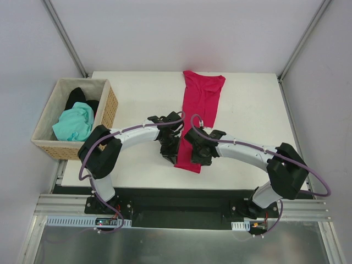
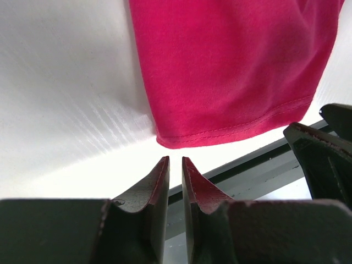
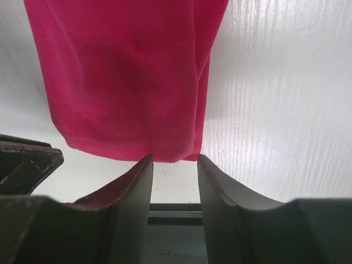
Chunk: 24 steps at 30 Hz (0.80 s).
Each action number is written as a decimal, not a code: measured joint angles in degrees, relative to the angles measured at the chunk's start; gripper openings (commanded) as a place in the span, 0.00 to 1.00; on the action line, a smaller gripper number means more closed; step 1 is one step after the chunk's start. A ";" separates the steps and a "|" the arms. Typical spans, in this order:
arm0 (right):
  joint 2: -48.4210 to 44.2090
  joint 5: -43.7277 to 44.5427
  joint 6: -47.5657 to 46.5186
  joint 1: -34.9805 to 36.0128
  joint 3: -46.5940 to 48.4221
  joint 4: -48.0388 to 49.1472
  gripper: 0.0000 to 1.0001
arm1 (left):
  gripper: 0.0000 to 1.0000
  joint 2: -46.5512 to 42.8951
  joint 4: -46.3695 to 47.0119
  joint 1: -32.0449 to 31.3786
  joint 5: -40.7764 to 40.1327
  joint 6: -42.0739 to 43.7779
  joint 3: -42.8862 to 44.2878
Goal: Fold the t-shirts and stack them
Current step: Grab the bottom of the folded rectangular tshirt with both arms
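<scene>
**Crimson tee laid out long, both pincers at its near hem**

Top view: crimson t-shirt (image 1: 201,107) lies on the white surface (image 1: 132,93), folded into a long narrow strip, wider at its far end and tapering toward the arms. Soft matte cloth with a few lengthwise creases. Left pincer (image 1: 168,158) sits just left of the shirt's near end. Right pincer (image 1: 201,160) is over that near end. Both arms are white tubes with black joints and purple cables. Well left of the shirt is a tan woven wicker basket (image 1: 110,108) with a pale liner, rectangular. In it are a crumpled mint-green t-shirt (image 1: 74,124) and a black t-shirt (image 1: 77,98) behind it.

Left wrist: fine knit on the crimson shirt (image 2: 231,66), with a folded hem and a stitch line along it. Left pincer (image 2: 175,160) is barely parted, a thin slit, nothing in it, tips just short of the hem's corner. Fingers dark, ridged, curved.

Right wrist: same hem (image 3: 126,140), stitched, with layered edges at its right side. Right pincer (image 3: 173,158) stands apart and empty, tips right at the hem edge. The surface shows faint grain lines.
</scene>
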 measured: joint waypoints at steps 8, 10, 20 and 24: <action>1.14 -0.11 0.00 -0.87 -0.96 2.69 0.42 | 0.15 -0.81 -0.57 0.00 -0.42 0.00 -0.44; 1.22 -0.13 0.00 -1.11 -1.53 3.23 0.40 | 0.15 -0.87 -0.70 0.00 -0.57 0.00 -0.44; 1.60 -0.52 0.50 -1.33 -3.58 5.44 0.01 | 0.15 -0.94 -1.49 0.00 -1.29 0.02 -0.44; 1.64 -0.52 0.85 -1.33 -3.69 5.70 0.01 | 0.15 -1.03 -1.86 0.00 -1.33 0.00 -0.44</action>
